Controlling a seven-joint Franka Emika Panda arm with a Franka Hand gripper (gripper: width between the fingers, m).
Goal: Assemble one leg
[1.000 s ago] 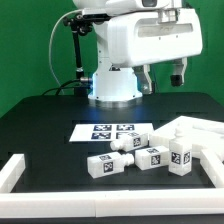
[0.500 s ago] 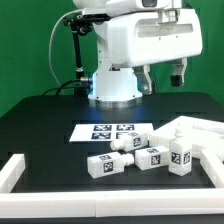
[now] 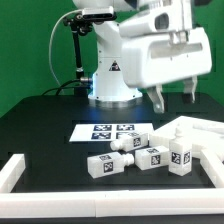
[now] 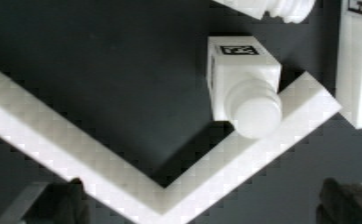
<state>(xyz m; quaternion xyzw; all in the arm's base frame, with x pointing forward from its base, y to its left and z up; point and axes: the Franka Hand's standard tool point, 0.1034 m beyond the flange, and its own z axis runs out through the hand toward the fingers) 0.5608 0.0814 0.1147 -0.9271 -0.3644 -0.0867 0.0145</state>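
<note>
So, I am at the first step, reaching for a leg [image 4: 240,80], with none taken yet; three of them lie and one stands upright in a loose row on the table [image 3: 45,130], just nearer than the marker board [image 3: 113,129], the row's end beside the large flat panel [image 3: 203,130] at the exterior view's right. My gripper [image 3: 177,102] hangs high above that end; its fingers [image 4: 57,200] stand wide apart, holding and touching nothing. The wrist view looks down on one leg, its round end pointing up towards the camera; it is the upright one. Next, I judge, I must descend, centre the jaws over its body and close.
</note>
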